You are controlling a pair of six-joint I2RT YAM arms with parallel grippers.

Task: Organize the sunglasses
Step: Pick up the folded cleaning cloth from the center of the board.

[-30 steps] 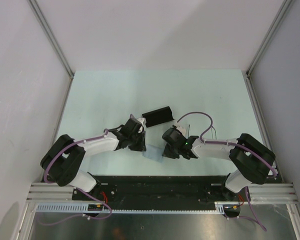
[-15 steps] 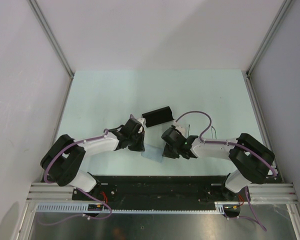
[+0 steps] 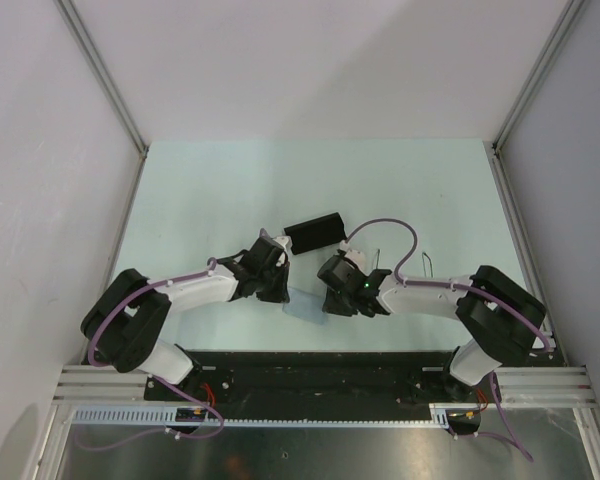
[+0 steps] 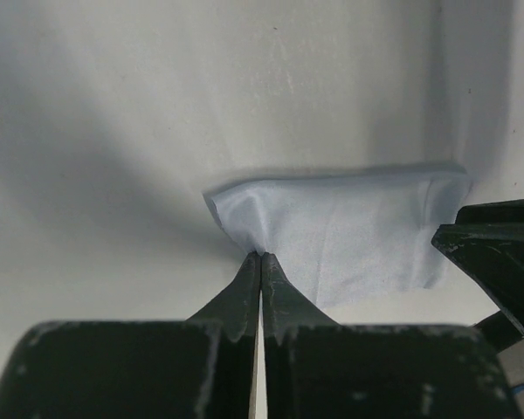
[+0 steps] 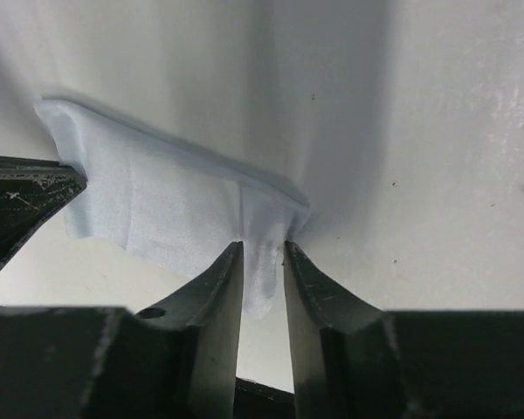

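The sunglasses (image 3: 427, 266) are thin dark wire on the table, partly hidden behind my right arm. They are out of both wrist views. A light blue cloth (image 3: 302, 304) lies folded between my two grippers. My left gripper (image 3: 277, 288) is shut on one corner of the cloth (image 4: 349, 231), its tips (image 4: 261, 256) pressed together. My right gripper (image 3: 330, 294) has its jaws a little apart (image 5: 264, 249). The opposite corner of the cloth (image 5: 170, 205) hangs loosely between them. The black oblong case (image 3: 315, 231) lies just beyond both grippers.
The pale table top (image 3: 230, 190) is walled on the left, right and back. The black base rail (image 3: 310, 370) runs along the near edge. A purple cable loops above the right wrist.
My right gripper has stayed in about the same place, and the cloth between the grippers looks about as wide as before. The left gripper has barely moved.
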